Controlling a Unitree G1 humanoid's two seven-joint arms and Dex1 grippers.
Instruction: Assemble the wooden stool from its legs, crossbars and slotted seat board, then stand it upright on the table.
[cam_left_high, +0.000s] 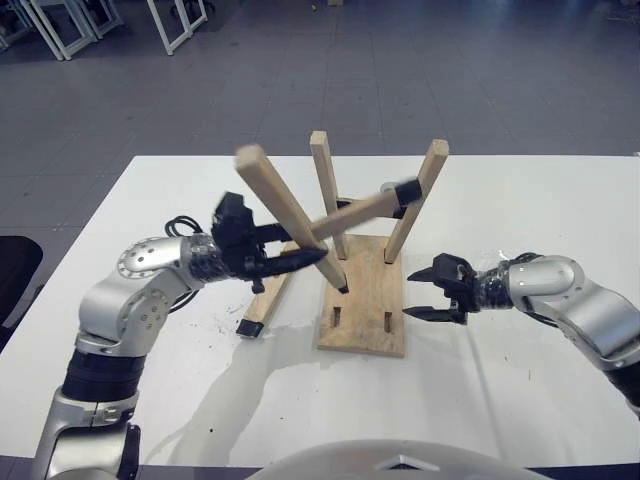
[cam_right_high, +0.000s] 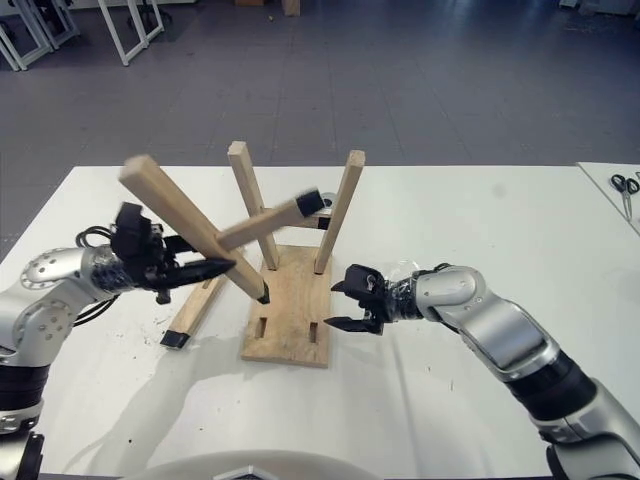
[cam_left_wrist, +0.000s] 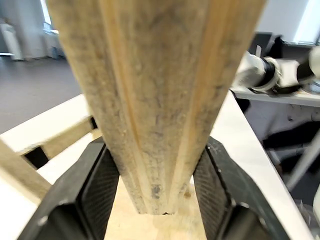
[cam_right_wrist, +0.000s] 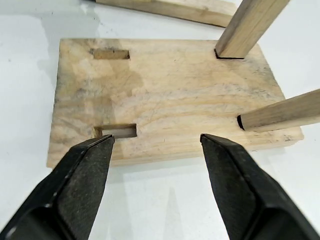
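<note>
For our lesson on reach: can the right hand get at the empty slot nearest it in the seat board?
Probably yes. The right hand hangs open just beside the seat board, that slot lies bare, and nothing stands between them; the two standing legs are farther back.

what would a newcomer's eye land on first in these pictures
The seat board lies flat on the white table with two legs standing in its far slots. The left gripper is clamped on a third leg, tilted steeply over the board, while the right gripper hangs open at the board's right edge, by the two empty slots.
</note>
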